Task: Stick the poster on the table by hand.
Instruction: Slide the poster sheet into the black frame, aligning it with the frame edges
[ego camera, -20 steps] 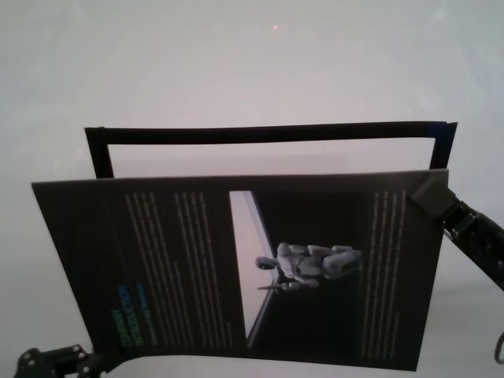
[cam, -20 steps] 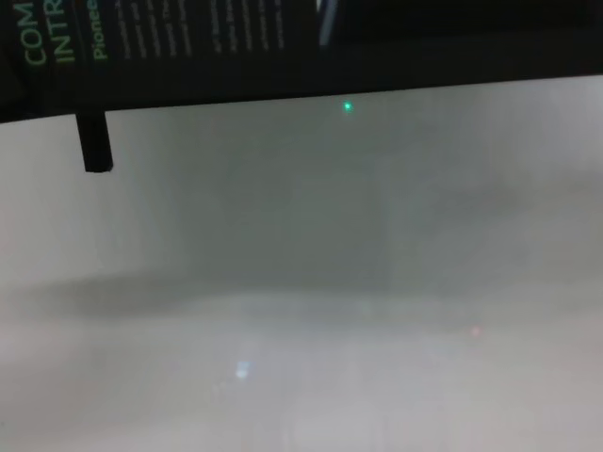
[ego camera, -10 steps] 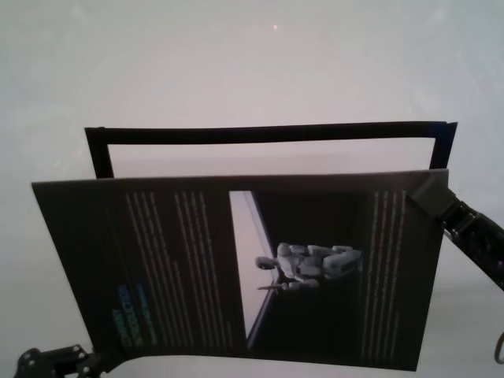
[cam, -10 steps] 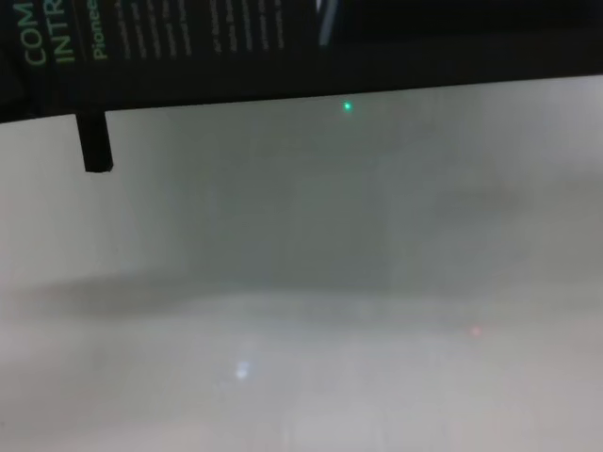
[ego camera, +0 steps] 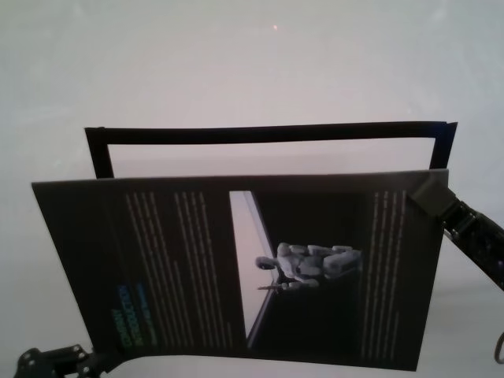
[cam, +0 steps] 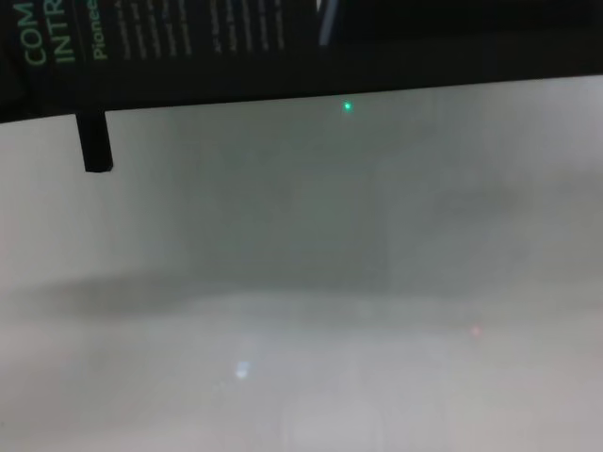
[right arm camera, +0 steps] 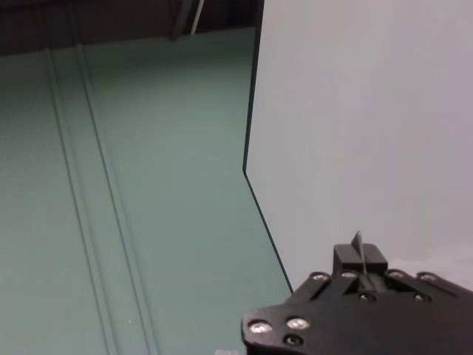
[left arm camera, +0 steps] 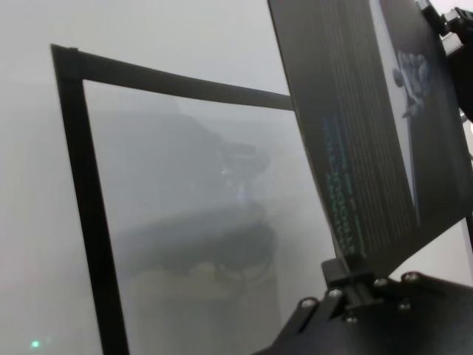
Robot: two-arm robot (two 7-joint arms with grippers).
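The poster (ego camera: 236, 268) fills much of the head view, held raised above the table (ego camera: 252, 71), with its near edge in view. The right gripper (ego camera: 429, 197) is clamped on the poster's far right corner, and its fingertips show there. The left gripper (ego camera: 87, 364) sits at the poster's near left corner, mostly out of frame; the left wrist view shows only its body with the poster's corner rising from it, so whether its fingers are together I cannot tell. A black frame (ego camera: 268, 134) lies on the table beyond and under the poster, its near side hidden. In the chest view only the poster's heading edge (cam: 57, 42) shows.
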